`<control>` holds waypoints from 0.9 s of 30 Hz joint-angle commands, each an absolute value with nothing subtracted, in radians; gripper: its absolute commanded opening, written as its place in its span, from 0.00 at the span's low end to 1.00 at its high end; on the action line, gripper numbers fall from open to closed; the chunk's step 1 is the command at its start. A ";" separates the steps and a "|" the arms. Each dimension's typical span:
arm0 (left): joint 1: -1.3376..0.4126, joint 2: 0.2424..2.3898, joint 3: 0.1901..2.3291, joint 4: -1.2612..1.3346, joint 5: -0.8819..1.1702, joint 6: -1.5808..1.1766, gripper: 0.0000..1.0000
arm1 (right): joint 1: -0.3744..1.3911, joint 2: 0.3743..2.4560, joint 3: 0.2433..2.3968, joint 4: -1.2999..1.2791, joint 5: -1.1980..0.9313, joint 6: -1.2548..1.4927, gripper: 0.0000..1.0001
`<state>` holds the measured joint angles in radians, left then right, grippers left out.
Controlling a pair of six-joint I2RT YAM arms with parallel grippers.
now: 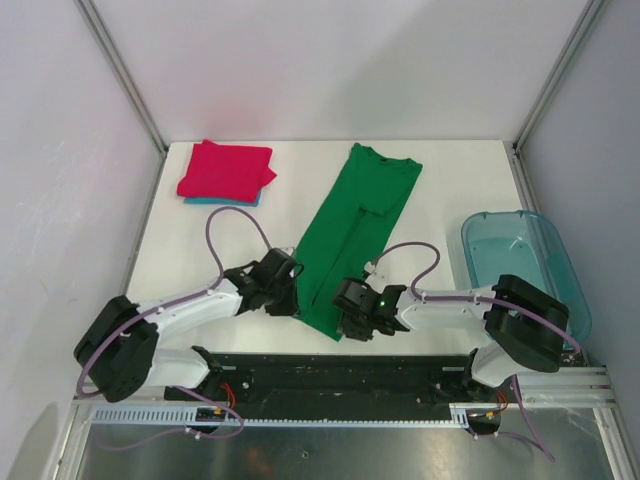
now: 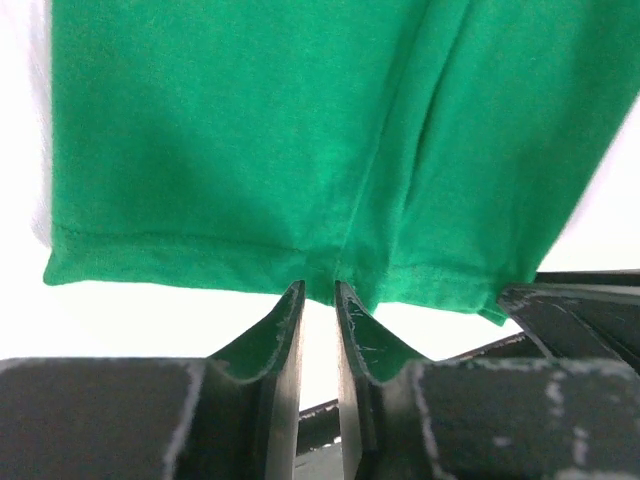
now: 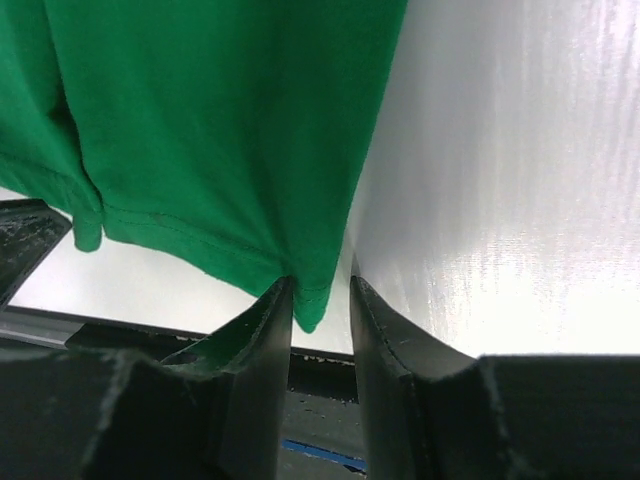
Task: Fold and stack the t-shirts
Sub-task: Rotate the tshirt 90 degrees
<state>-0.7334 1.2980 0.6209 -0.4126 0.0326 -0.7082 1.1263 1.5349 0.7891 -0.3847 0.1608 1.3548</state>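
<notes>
The green t-shirt (image 1: 355, 230) lies folded into a long strip running from the table's back centre to its near edge. My left gripper (image 1: 295, 300) is at the left end of its near hem; in the left wrist view (image 2: 318, 290) the fingers stand a narrow gap apart, with the hem (image 2: 250, 245) at their tips. My right gripper (image 1: 347, 322) is at the hem's right corner; its jaws (image 3: 320, 285) are apart, with the corner of the shirt (image 3: 310, 300) hanging between them against the left finger. The magenta-red t-shirt (image 1: 225, 168) lies folded at the back left on a light blue one (image 1: 225, 201).
A translucent blue-green plastic bin (image 1: 520, 265) stands at the right edge of the table. The black rail with both arm bases (image 1: 340, 375) runs along the near edge, just in front of the hem. White walls enclose the table on three sides.
</notes>
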 commanded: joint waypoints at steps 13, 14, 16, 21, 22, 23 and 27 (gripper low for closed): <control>-0.682 1.171 0.678 -0.502 0.042 -0.701 0.21 | 1.172 1.594 0.788 -0.473 0.198 1.398 0.06; -0.678 1.169 0.674 -0.507 0.038 -0.699 0.22 | 1.169 1.583 0.788 -0.500 0.213 1.394 0.03; -0.673 1.162 0.664 -0.511 0.034 -0.700 0.22 | 1.163 1.554 0.786 -0.560 0.242 1.386 0.01; -0.672 1.150 0.640 -0.512 0.046 -0.704 0.23 | 1.121 1.437 0.698 -0.632 0.263 1.372 0.00; -0.672 1.149 0.634 -0.512 0.054 -0.704 0.24 | 1.108 1.406 0.667 -0.634 0.257 1.371 0.00; -0.671 1.148 0.628 -0.512 0.062 -0.706 0.26 | 1.096 1.372 0.633 -0.632 0.248 1.370 0.00; -0.679 1.163 0.614 -0.511 0.087 -0.704 0.30 | 1.050 1.250 0.529 -0.622 0.217 1.359 0.00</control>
